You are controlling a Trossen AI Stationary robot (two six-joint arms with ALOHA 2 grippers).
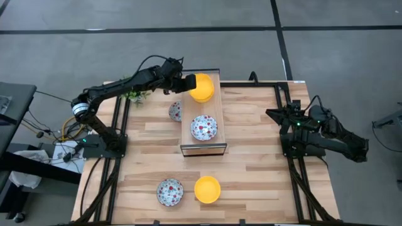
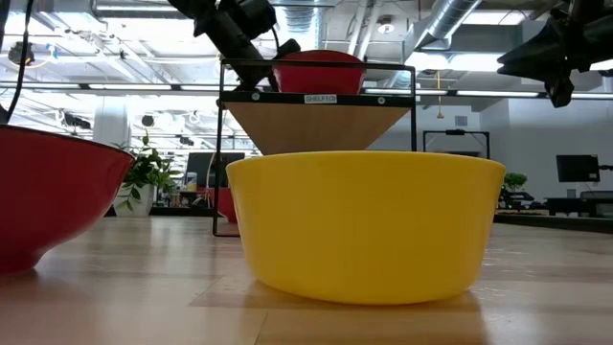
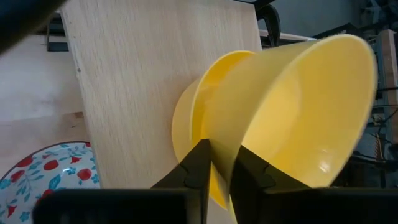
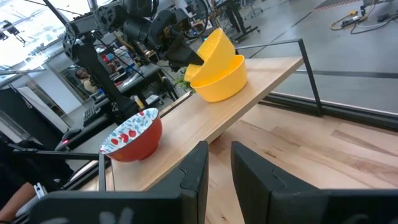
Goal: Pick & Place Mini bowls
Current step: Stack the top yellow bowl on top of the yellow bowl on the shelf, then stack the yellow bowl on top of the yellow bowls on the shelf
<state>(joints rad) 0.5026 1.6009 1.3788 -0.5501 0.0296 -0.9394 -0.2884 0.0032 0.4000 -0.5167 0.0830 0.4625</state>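
**Yellow bowl tilted into its twin at the shelf's far end**

Yellow and glossy, the tilted bowl (image 3: 298, 118) leans into a second yellow bowl (image 4: 219, 81) that sits on the raised wooden shelf (image 1: 221, 107) at its far end. The left tool (image 3: 214, 165) has its fingers (image 3: 194, 168) on either side of the tilted bowl's rim, clenched on that wall. A floral bowl (image 1: 203, 127) stands nearer the shelf's front edge, with bare board between it and the yellow pair. Another floral bowl (image 1: 175, 111) sits on the tabletop (image 1: 264, 163) just beside the shelf's left edge. Near the tabletop's front edge, a third floral bowl (image 1: 170, 191) and a third yellow bowl (image 1: 207, 189) stand just beside each other. The right tool (image 4: 214, 168) hangs over the tabletop's right edge, jaws slightly parted, grasping nothing, with open wood between it and the shelf.
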